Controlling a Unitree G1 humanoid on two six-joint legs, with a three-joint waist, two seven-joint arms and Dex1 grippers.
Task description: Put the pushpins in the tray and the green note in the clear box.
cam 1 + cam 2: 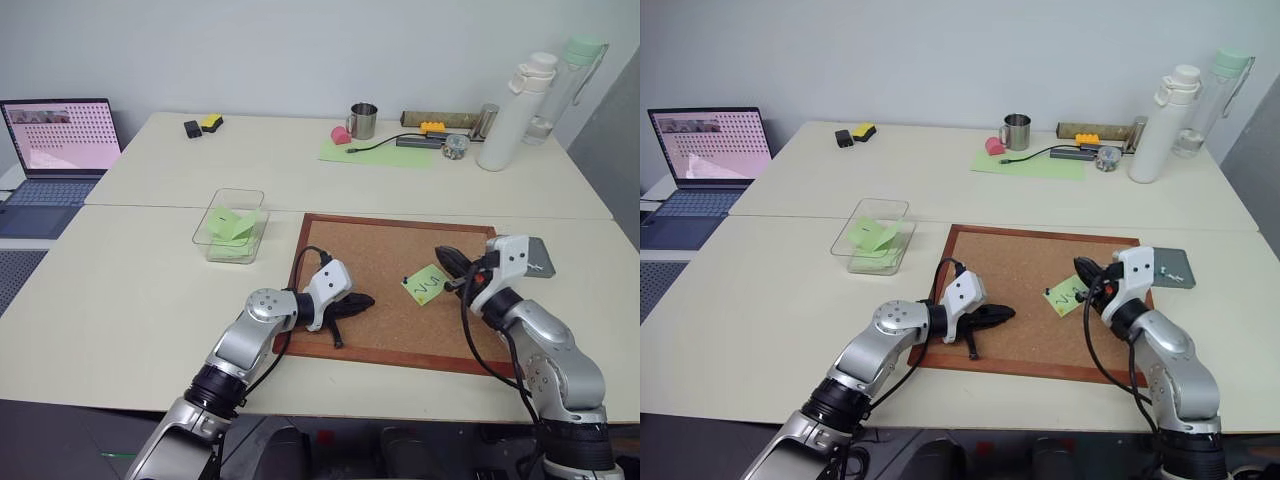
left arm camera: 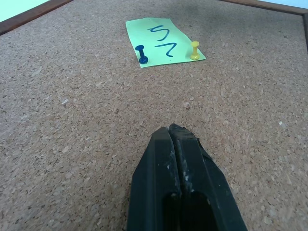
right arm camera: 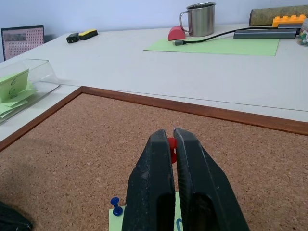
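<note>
The right gripper point(image 3: 171, 144) pinches a red pin point(image 3: 171, 149) — seen from its wrist. The left gripper point(image 2: 174, 132) is clenched empty; its wrist view shows a blue pin point(image 2: 142, 54) and a yellow pin point(image 2: 194, 50) on the green note point(image 2: 161, 43).

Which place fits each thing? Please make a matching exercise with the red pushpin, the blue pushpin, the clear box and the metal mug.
Things:
1. red pushpin
2. blue pushpin
3. clear box
4. metal mug

Places:
a. on the pale green mat
b. held in the right gripper
c. stuck in a corner of the green note
d. beside the left edge of the corkboard

Pairs: 1-b, 2-c, 3-d, 4-a
</note>
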